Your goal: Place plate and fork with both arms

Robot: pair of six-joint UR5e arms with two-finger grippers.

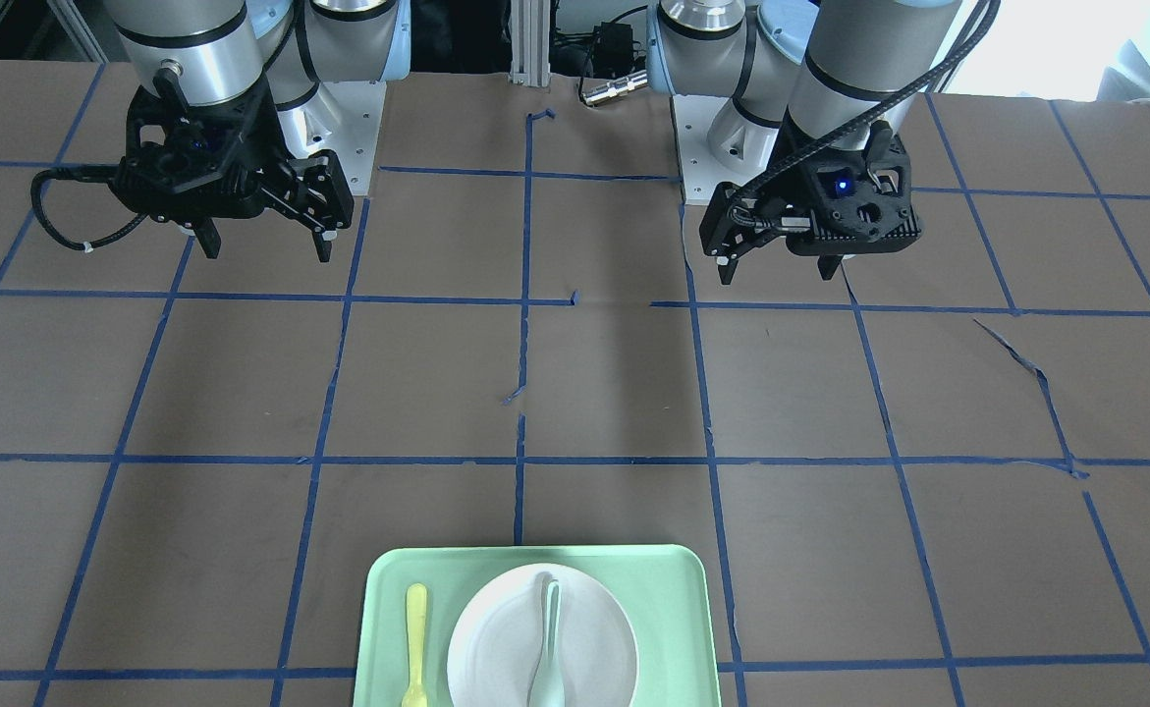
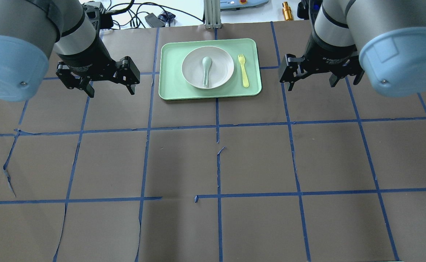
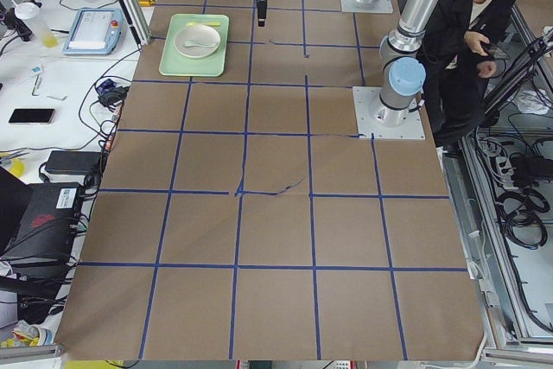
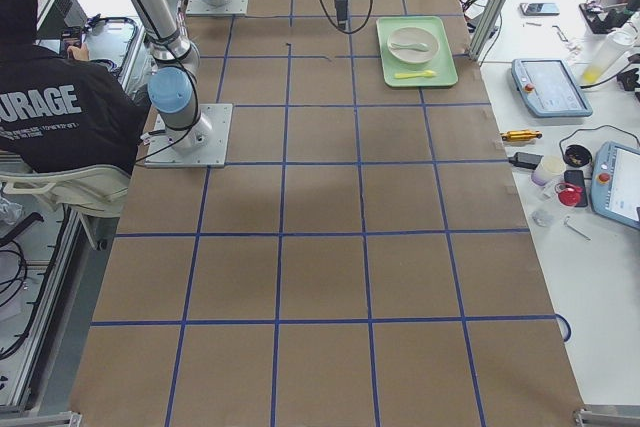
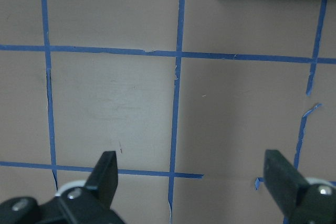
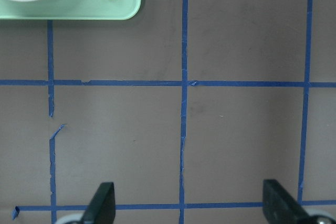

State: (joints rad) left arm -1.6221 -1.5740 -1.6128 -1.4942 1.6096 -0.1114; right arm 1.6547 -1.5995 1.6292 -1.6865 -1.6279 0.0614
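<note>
Hovering over the taped brown table (image 2: 216,163) with fingers spread and empty, the left gripper (image 2: 111,92) hangs at 9 o'clock of the mint-green tray (image 2: 172,89) and the right gripper (image 2: 311,86) at 3 o'clock, seen from overhead. The plate (image 2: 222,69) sits on the tray with a grey-green spoon (image 2: 206,69) lying in it. The fork (image 2: 243,70) lies on the tray just beside the plate at its 3 o'clock, tines toward 12.

A mint-green tray (image 2: 172,87) lies on the brown counter (image 2: 256,160), which is crossed by blue tape lines (image 2: 299,193). A grey-green spoon (image 2: 206,69) lies near the tray's middle.
</note>
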